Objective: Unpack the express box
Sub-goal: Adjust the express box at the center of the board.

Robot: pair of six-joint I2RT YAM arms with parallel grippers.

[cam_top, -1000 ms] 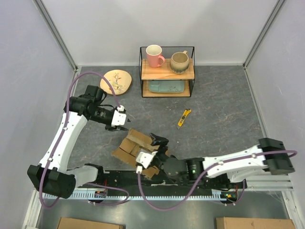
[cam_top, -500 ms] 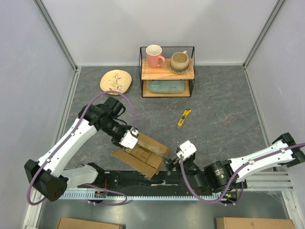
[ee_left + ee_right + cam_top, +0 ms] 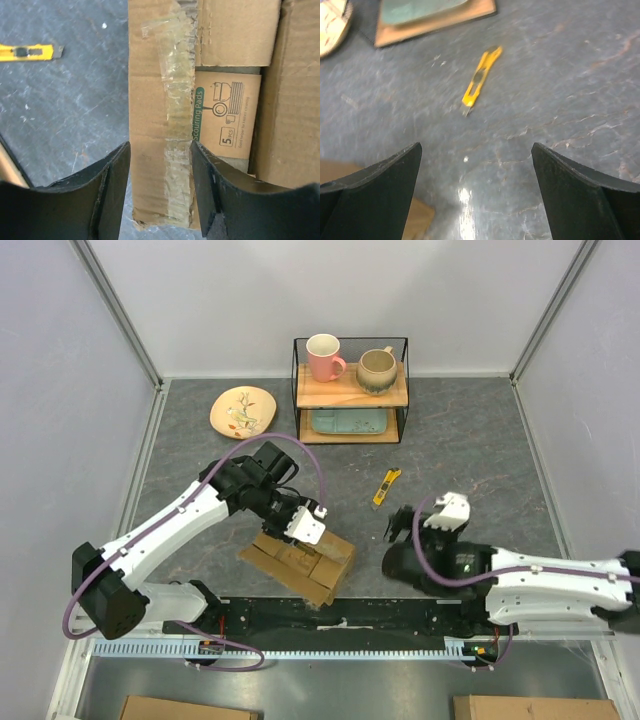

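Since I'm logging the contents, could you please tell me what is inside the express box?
Between the opened flaps of the express box lies a brown packet printed "Scouring Pads". The flaps cover the rest of the interior, so anything else cannot be seen.

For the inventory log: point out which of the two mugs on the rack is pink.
The pink mug stands at the left of the rack's top shelf; the other mug, to its right, is beige.
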